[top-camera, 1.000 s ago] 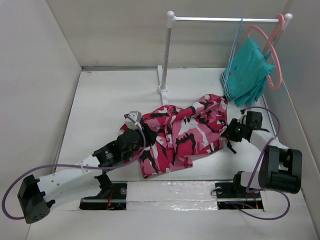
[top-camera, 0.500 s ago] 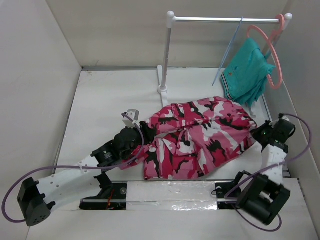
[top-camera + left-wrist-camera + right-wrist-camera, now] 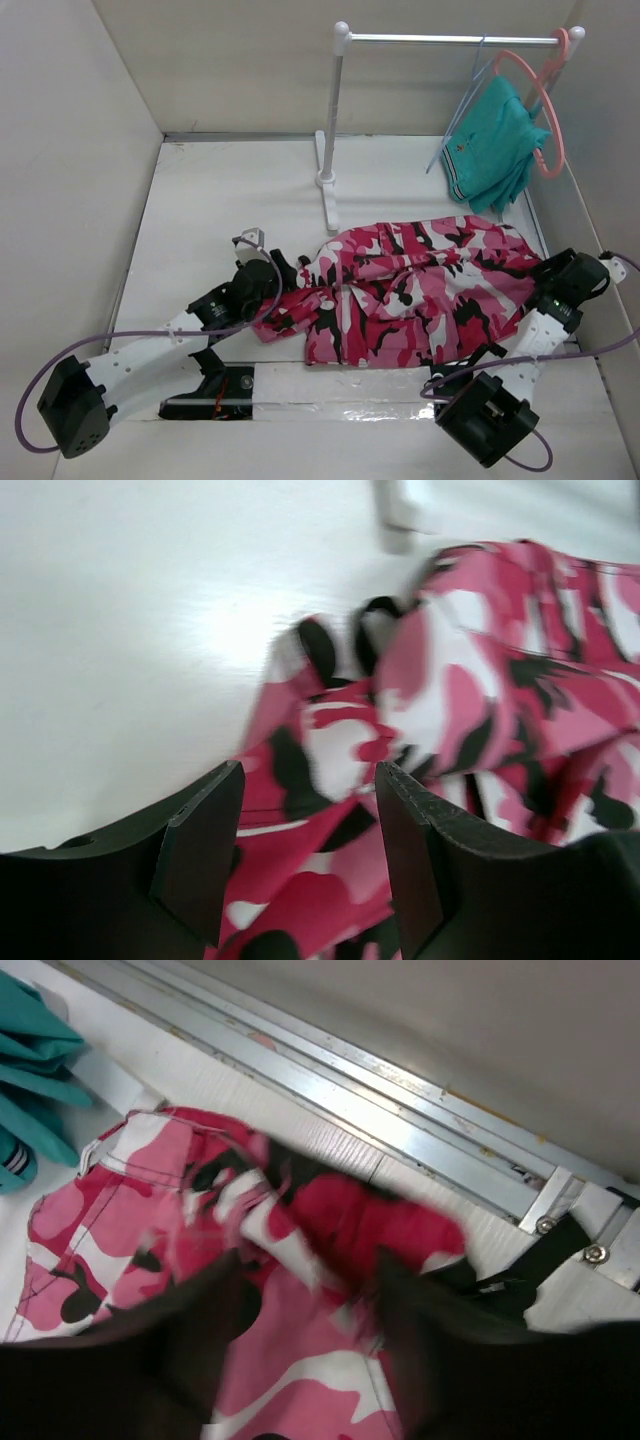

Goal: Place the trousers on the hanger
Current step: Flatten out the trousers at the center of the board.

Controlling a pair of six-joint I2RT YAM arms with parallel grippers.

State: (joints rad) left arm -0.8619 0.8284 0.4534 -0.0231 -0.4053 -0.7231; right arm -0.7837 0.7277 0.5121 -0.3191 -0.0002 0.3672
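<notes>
The trousers [image 3: 410,295] lie on the table [image 3: 230,200] between left gripper [image 3: 310,780] and right gripper [image 3: 312,1272], the rack [image 3: 336,110] behind them.

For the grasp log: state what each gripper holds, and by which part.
Left gripper: open at the left end of the trousers, nothing held. Right gripper: at their right end, too blurred to tell.
</notes>
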